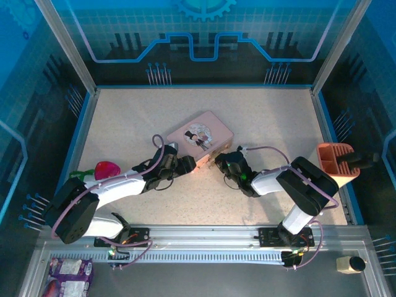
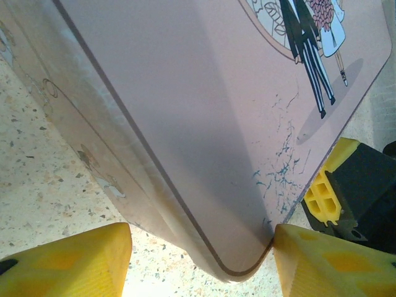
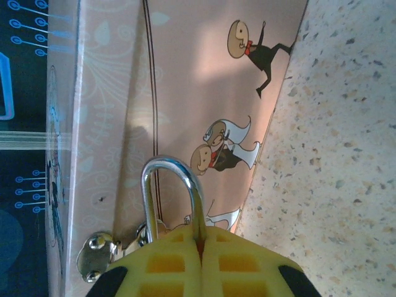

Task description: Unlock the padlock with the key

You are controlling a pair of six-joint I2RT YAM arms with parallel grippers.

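Right tool (image 3: 199,260) clamps the padlock (image 3: 170,198) against the pink tin (image 3: 185,93).

The tin (image 1: 200,137) is set near the middle of the table (image 1: 272,117), with the left gripper (image 1: 180,164) at its near-left corner and the right gripper (image 1: 218,162) at its near side. The padlock (image 3: 172,198) is held against the tin's side wall (its shackle through the hasp (image 3: 99,253)). A rack (image 1: 337,162) is placed at the table's right edge.

Speckled beige table (image 1: 272,124); pink tin (image 1: 199,137), possibly red-green toy (image 1: 102,171) resting on it.
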